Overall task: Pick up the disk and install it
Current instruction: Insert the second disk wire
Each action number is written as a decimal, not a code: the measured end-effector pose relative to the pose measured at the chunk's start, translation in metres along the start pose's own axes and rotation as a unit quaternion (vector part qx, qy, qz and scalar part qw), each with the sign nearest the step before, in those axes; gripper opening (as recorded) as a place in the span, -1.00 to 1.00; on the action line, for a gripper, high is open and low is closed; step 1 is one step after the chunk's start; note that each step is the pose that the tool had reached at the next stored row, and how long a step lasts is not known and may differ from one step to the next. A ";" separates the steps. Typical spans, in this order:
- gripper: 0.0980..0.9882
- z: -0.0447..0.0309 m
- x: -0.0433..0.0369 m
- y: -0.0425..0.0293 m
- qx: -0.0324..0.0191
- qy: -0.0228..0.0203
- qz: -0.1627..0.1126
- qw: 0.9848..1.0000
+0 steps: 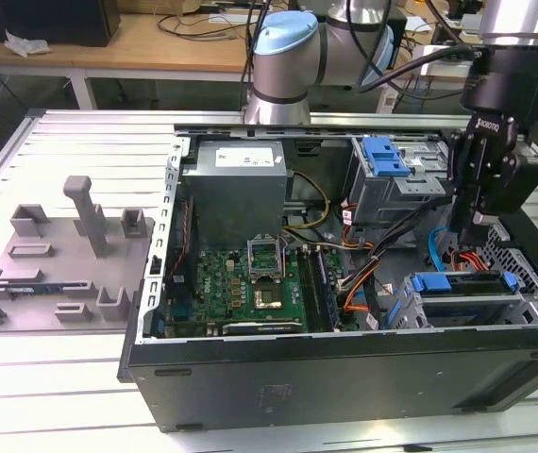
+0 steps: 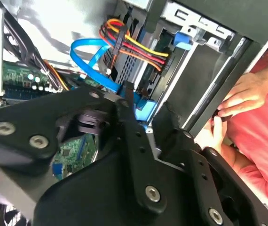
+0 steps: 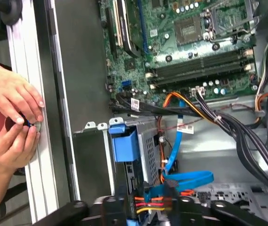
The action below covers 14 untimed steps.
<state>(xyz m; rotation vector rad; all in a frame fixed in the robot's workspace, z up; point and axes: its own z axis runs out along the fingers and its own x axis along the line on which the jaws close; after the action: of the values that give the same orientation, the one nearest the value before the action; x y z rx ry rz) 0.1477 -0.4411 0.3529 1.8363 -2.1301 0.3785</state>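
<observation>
Disk (image 1: 462, 283) sits in bay just below end effector (image 1: 474, 226); grip state unclear.

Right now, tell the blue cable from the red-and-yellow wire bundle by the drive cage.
The blue cable is one flat band of a single colour; the wire bundle is several thin strands, red, orange and yellow. The blue cable curls in a wide loop; the wire bundle sweeps in a shallow arc. Both lead toward the drive cage.
</observation>
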 end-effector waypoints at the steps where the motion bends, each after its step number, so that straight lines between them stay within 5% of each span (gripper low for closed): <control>1: -0.35 0.0007 -0.0003 -0.0004 -0.004 0.001 -0.002 1.000; 14: -0.35 -0.0033 -0.0142 -0.0003 0.005 0.006 -0.027 1.000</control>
<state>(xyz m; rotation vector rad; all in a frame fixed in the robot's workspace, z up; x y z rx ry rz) 0.1501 -0.4270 0.3504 1.8879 -2.0713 0.3873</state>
